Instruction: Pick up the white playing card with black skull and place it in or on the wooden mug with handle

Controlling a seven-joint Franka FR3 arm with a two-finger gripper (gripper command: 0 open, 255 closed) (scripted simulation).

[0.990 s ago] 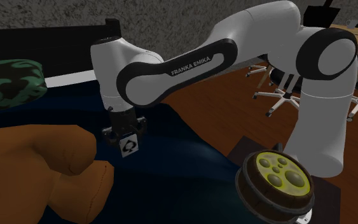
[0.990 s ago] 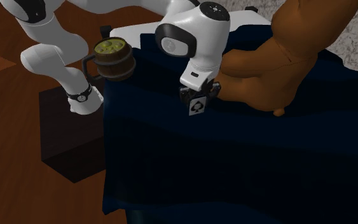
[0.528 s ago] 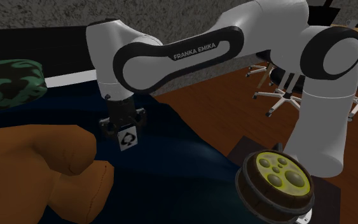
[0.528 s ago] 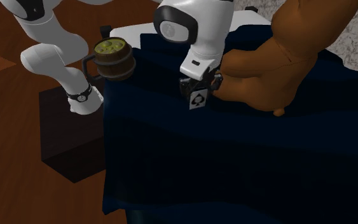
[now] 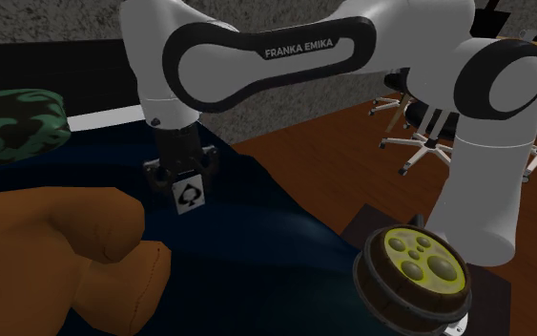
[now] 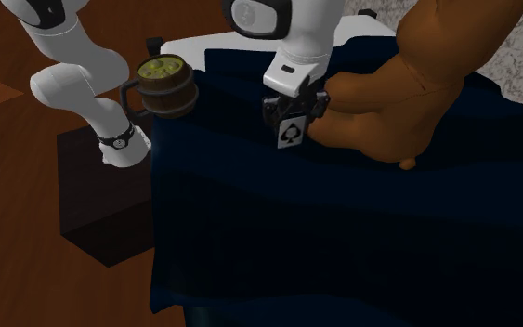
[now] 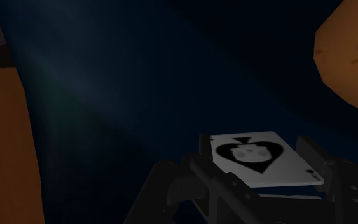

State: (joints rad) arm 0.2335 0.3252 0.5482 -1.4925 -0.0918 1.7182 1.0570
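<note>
White card (image 5: 190, 196), black spade-skull; navy cloth (image 6: 343, 232)

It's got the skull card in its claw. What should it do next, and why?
Probably swing sideways toward the mug: the claw grips the card clear above the dark blue cloth, and the mug stands apart at the cloth's edge.

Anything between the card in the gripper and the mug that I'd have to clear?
Nothing standing. In the second exterior view, just bare dark blue cloth runs from the card to the mug.
</note>
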